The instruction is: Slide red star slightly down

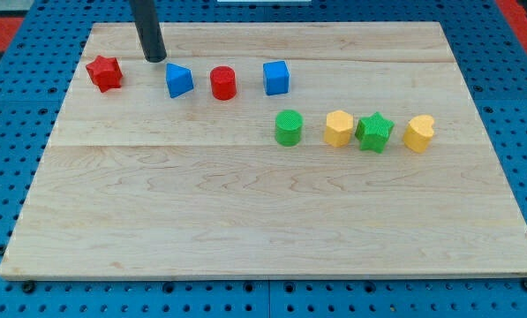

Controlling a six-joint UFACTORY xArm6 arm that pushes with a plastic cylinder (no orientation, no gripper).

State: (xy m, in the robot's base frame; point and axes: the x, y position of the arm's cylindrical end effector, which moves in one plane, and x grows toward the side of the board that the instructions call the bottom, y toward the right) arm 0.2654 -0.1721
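Note:
The red star [104, 72] lies near the board's upper left corner. My tip [155, 58] rests on the board a little up and to the right of the star, with a gap between them. It stands just up and left of the blue triangular block [179, 80]. The rod rises out of the view's top.
A red cylinder [223, 82] and a blue cube [276, 78] continue the row to the right. Lower right lie a green cylinder [289, 127], a yellow hexagon block [338, 128], a green star [374, 132] and a yellow heart block [418, 133]. The wooden board's [245, 221] edges border blue pegboard.

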